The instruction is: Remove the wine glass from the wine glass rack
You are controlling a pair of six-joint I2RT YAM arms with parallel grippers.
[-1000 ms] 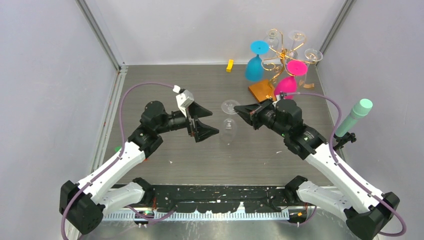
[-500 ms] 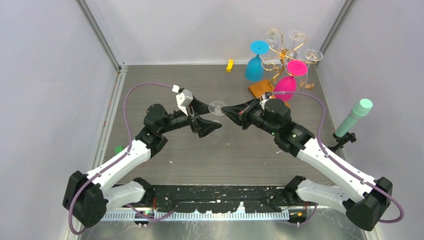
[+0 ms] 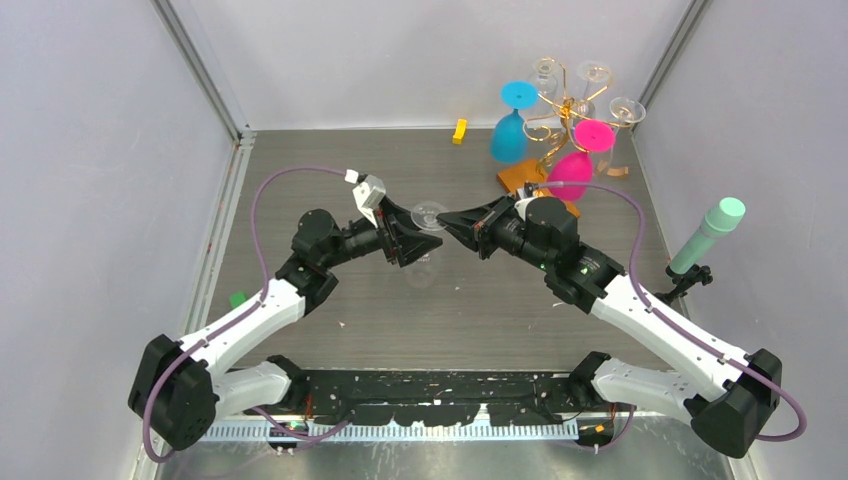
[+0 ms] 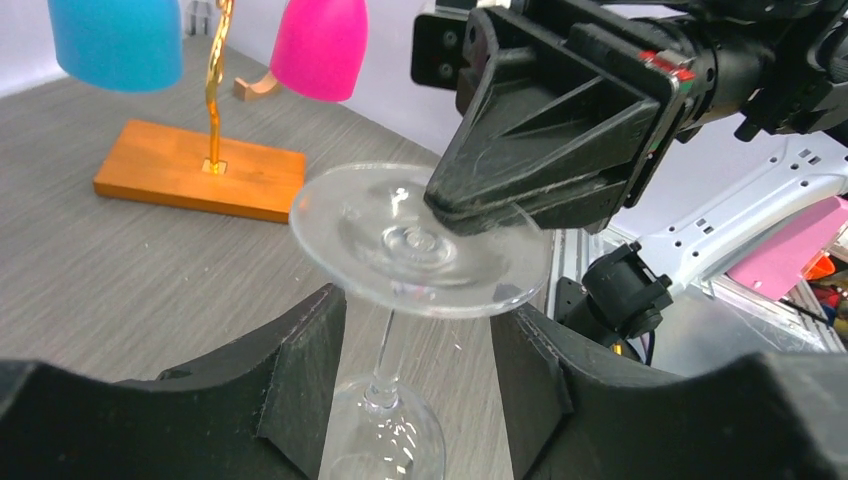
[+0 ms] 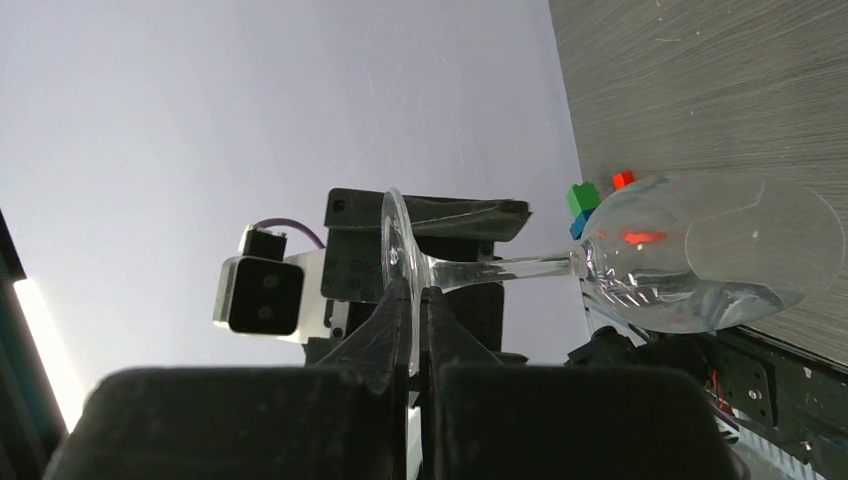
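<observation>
- The clear wine glass [image 3: 428, 215] was off the wine glass rack [image 3: 562, 105], held tilted above the middle of the table [image 3: 300, 170], foot up and bowl down.
- I had the right gripper [image 3: 447, 218] clenched on the rim of its foot.
- My left gripper [image 4: 418, 345] stood parted around the stem, neither finger touching it.
- A blue glass [image 3: 510, 135] and a pink glass [image 3: 572, 170] hung on the rack.

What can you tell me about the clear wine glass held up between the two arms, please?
The wine glass is clear and empty, with a round foot, thin stem and rounded bowl. It hangs upside down, slightly tilted, above the table, away from the rack. The right fingers pinch the foot's rim. The left fingers flank the stem just under the foot, with gaps on both sides.
</observation>
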